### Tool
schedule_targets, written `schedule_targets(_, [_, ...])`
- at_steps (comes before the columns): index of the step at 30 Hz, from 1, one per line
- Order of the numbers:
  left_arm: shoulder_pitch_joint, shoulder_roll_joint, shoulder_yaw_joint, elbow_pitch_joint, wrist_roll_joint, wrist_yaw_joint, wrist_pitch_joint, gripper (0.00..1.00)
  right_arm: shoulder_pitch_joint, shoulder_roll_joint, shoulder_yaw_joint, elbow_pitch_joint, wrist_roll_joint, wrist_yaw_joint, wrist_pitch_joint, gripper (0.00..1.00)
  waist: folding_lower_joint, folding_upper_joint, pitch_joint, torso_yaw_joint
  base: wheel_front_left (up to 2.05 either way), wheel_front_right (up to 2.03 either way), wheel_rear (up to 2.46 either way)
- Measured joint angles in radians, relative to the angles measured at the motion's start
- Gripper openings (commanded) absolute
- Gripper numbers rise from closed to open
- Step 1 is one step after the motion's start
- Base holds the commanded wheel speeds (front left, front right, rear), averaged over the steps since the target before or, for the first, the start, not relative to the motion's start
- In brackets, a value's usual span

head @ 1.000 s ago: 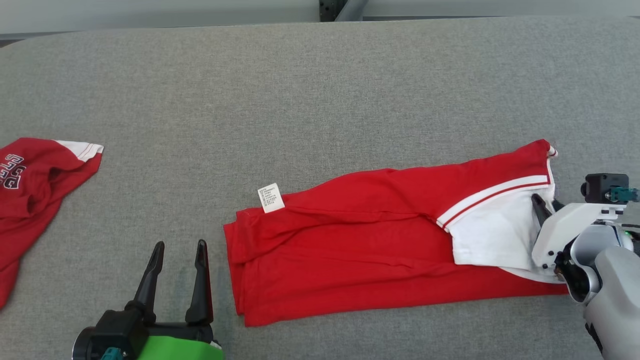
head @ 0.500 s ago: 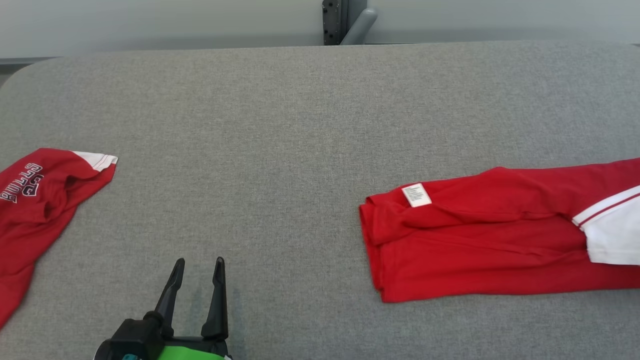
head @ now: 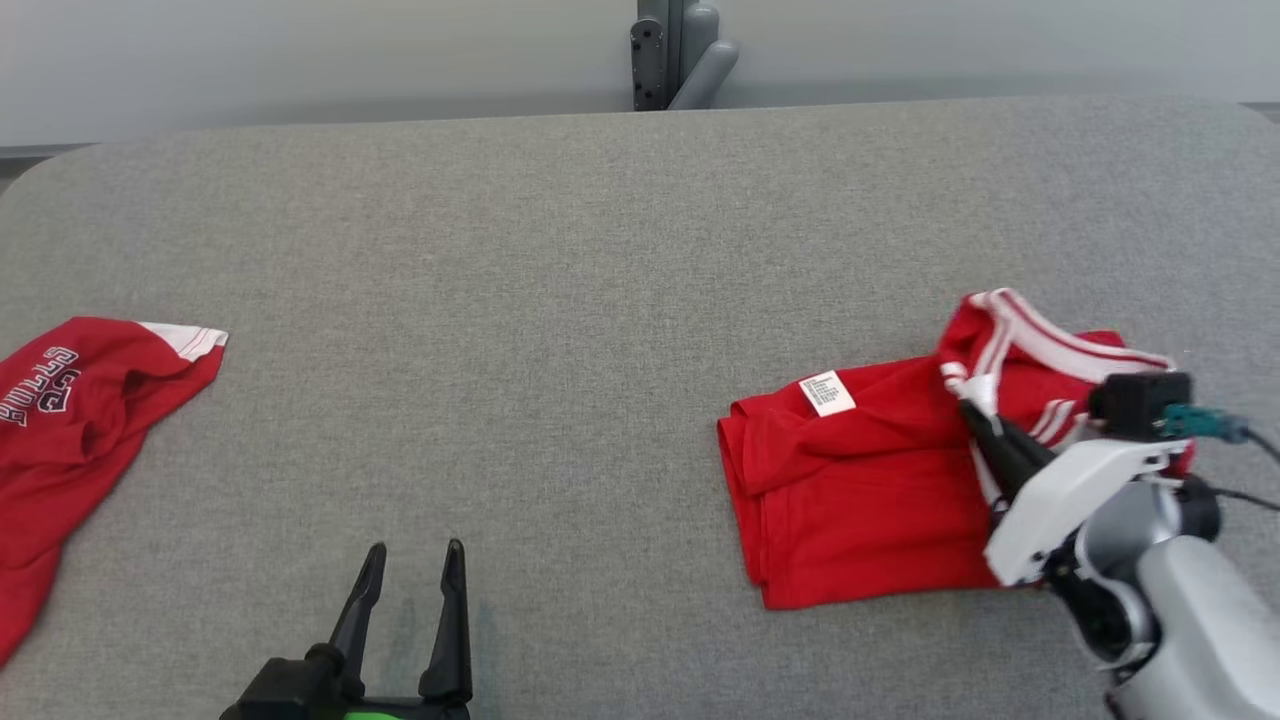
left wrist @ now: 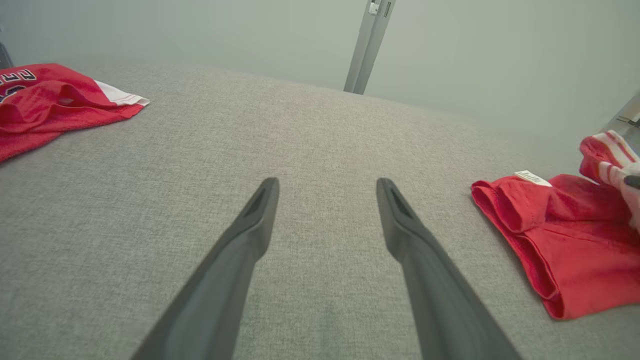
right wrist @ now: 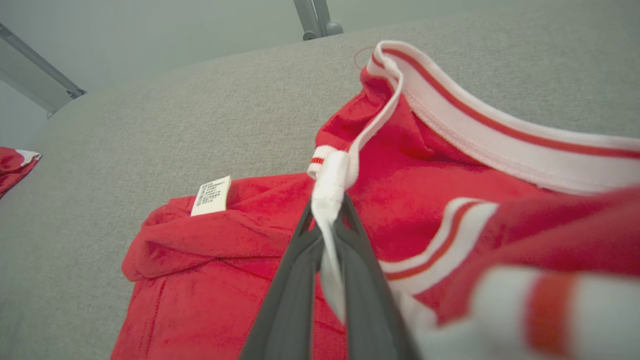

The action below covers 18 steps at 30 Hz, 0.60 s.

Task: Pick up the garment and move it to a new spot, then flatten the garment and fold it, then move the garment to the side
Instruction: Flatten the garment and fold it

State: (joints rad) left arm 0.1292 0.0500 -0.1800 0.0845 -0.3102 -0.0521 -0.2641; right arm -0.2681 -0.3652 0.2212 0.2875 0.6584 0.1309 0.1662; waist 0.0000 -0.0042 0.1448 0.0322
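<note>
While left fingers [left wrist: 235, 265] gape, right fingers [right wrist: 290, 290] pinch garment [head: 850, 490] white trim.

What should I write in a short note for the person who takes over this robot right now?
Left gripper: open, empty, over bare table on the robot's side.
Right gripper: shut on the white trim of the red garment, holding that end up over the rest.
Garment: on the table's right part, lying in folded layers, white label on top.
A second red garment lies at the far left; no gripper touches it.
Done: laid out and partly folded, it seems.
Left: lay the raised end down, release, then move the garment to the side.
</note>
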Motion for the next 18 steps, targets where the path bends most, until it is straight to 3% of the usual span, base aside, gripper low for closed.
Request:
schedule_targets(4, [-0.008,0.0,-0.013,0.015,0.014,-0.002,0.0,1.0,0.026,0.147,0.056,-0.018,-0.093,0.0,0.008,0.0,0.0,0.0,0.004,-0.003,0.0,0.0,0.0])
schedule_targets(7, [-0.019,0.0,-0.016,0.022,0.018,-0.009,0.0,1.0,0.033,0.223,0.066,0.0,-0.153,0.0,-0.005,0.0,0.0,0.0,0.007,0.004,0.0,0.0,0.0])
schedule_targets(14, [-0.019,0.0,-0.016,0.052,0.03,-0.014,0.0,1.0,0.028,0.29,0.102,0.038,-0.216,0.0,-0.028,0.0,0.0,0.0,0.003,0.016,0.0,0.0,0.0])
schedule_targets(15, [-0.018,0.0,-0.017,0.054,0.03,-0.014,0.0,1.0,0.028,0.291,0.106,0.038,-0.229,0.0,-0.04,0.13,0.0,0.0,0.001,0.017,0.0,0.0,0.0])
schedule_targets(16, [-0.018,0.0,-0.019,0.056,0.03,-0.014,0.0,1.0,0.027,0.293,0.111,0.037,-0.242,0.0,-0.052,1.0,0.0,0.0,-0.001,0.018,0.0,0.0,0.0])
schedule_targets(18, [-0.018,0.0,-0.022,0.061,0.029,-0.014,0.0,1.0,0.027,0.294,0.12,0.036,-0.252,0.0,-0.055,1.0,0.0,0.0,-0.005,0.02,0.0,0.0,0.0])
